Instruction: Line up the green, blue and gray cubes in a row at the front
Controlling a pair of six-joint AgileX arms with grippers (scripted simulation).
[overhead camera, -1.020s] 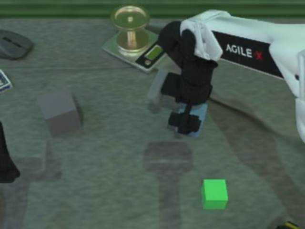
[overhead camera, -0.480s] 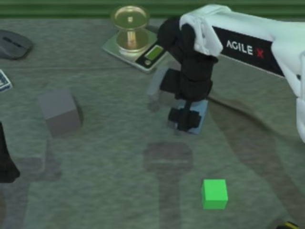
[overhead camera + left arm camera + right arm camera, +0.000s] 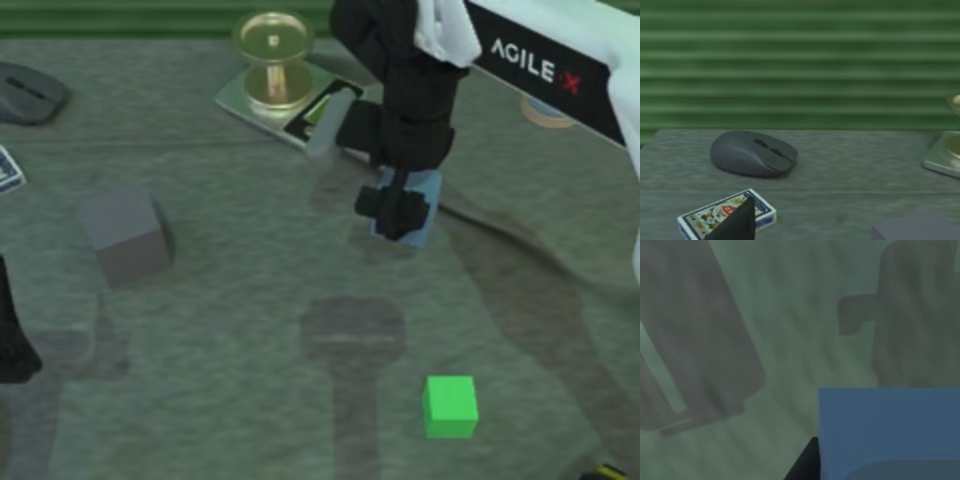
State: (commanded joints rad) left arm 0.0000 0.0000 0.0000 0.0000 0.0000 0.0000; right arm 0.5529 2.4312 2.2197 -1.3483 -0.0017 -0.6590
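My right gripper (image 3: 400, 205) hangs above the table's middle, shut on the light blue cube (image 3: 427, 198), which is lifted off the cloth. In the right wrist view the blue cube (image 3: 890, 430) fills the space beside a dark finger (image 3: 807, 465). On the left side rests the large gray cube (image 3: 125, 235), and its corner also shows as the gray cube (image 3: 920, 227) in the left wrist view. The small green cube (image 3: 450, 405) lies near the front, right of centre. My left gripper (image 3: 10, 340) is parked at the left edge, open, with one finger (image 3: 735, 225) showing.
A scale (image 3: 300, 112) carrying a golden spool (image 3: 273, 55) stands at the back. A dark mouse (image 3: 30, 92) and a card pack (image 3: 8, 168) lie at the far left. A pale ring (image 3: 545, 110) sits at the back right.
The right arm has risen and drawn toward the back with the blue cube in its grip. The gray and green cubes and the left arm stayed put.
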